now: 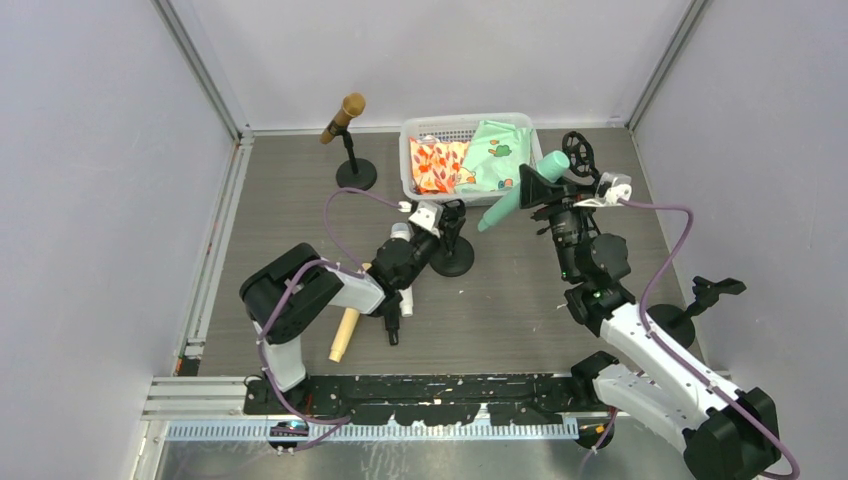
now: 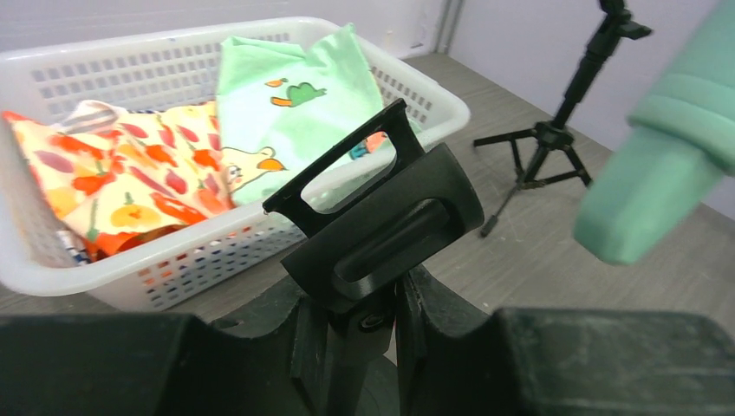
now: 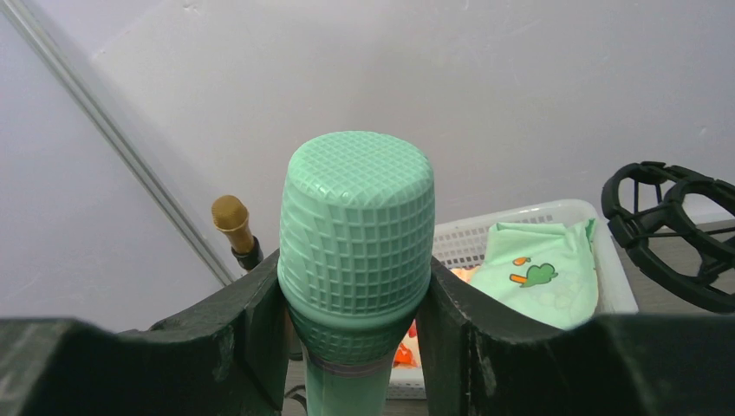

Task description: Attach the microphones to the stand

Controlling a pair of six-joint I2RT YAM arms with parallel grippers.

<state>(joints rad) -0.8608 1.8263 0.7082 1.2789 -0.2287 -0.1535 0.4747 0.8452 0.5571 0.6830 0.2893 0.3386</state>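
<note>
My left gripper (image 1: 447, 222) is shut on the post of a black round-base stand (image 1: 452, 258). In the left wrist view its empty clip (image 2: 381, 221) sits just above my fingers (image 2: 451, 338). My right gripper (image 1: 535, 187) is shut on a green microphone (image 1: 505, 205), held tilted just right of that clip. The microphone shows in the left wrist view (image 2: 667, 173), and its head fills the right wrist view (image 3: 357, 251). A gold microphone (image 1: 343, 118) sits in a stand at the back left. A beige microphone (image 1: 345, 333) lies on the table by the left arm.
A white basket (image 1: 407, 160) of coloured cloths stands at the back centre. A tripod with a black shock mount (image 1: 578, 152) stands right of it. Another round-base stand (image 1: 672, 322) with a clip is at the right. A black object (image 1: 392, 325) lies beside the beige microphone.
</note>
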